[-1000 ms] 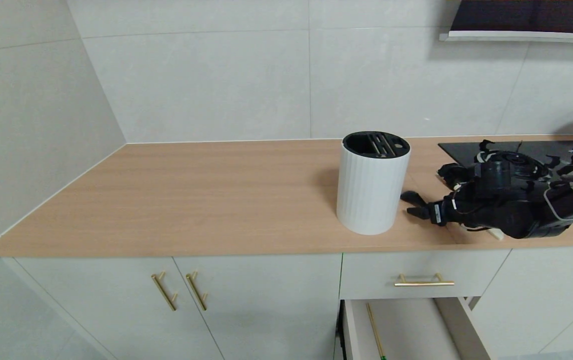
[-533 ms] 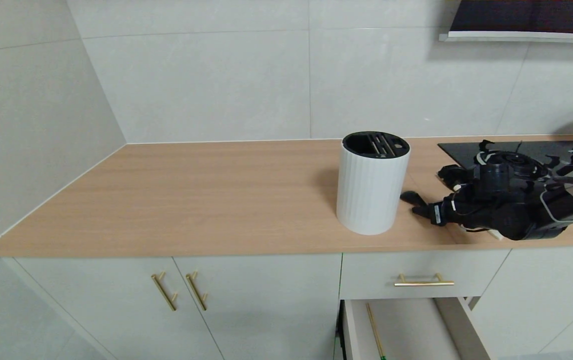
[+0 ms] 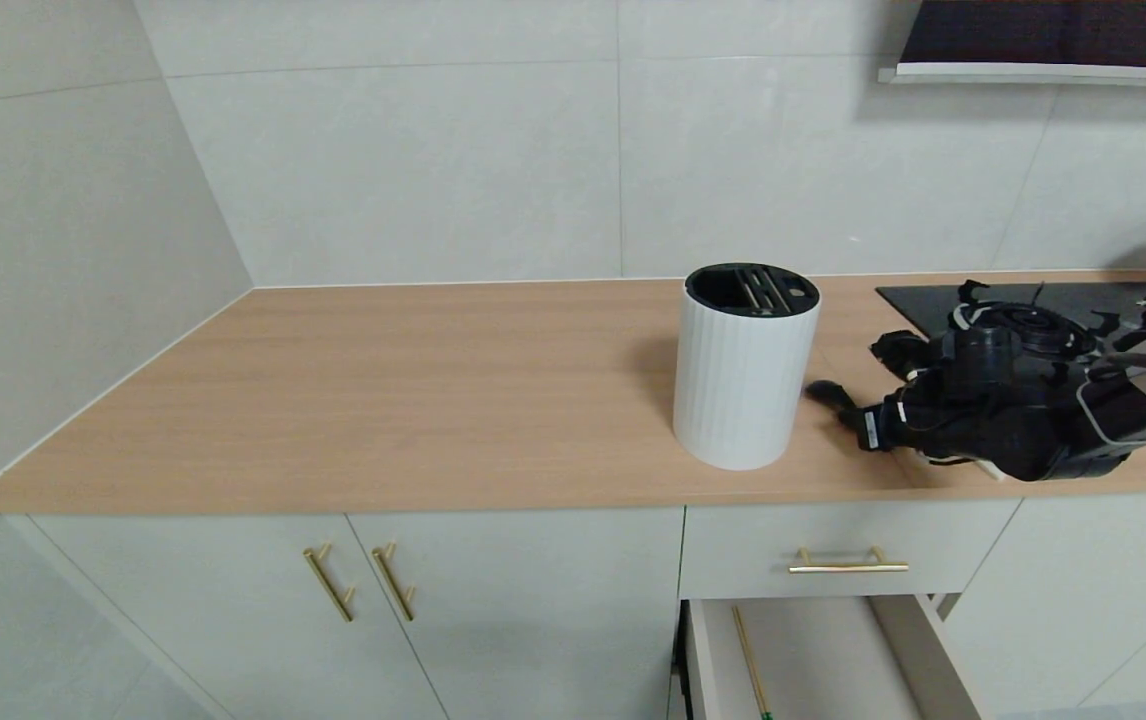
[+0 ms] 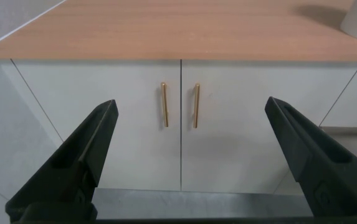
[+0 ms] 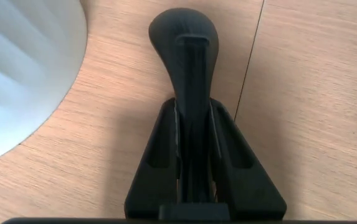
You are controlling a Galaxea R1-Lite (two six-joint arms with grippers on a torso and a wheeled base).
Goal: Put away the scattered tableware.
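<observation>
A white ribbed utensil holder with a black slotted top stands on the wooden countertop. Just to its right my right gripper lies low over the counter, shut on a black handle whose rounded end points at the holder. In the right wrist view the handle sticks out past the closed right gripper, with the holder's wall close beside it. The rest of the held item is hidden. My left gripper hangs open below counter height, facing the cabinet doors.
A black hob with a burner lies behind the right arm. Under the counter, a lower drawer stands pulled out with a chopstick inside. Two cabinet doors with brass handles face the left gripper. The counter's left half is bare.
My right gripper has just closed on the black handle. The holder and the left arm have not moved.
</observation>
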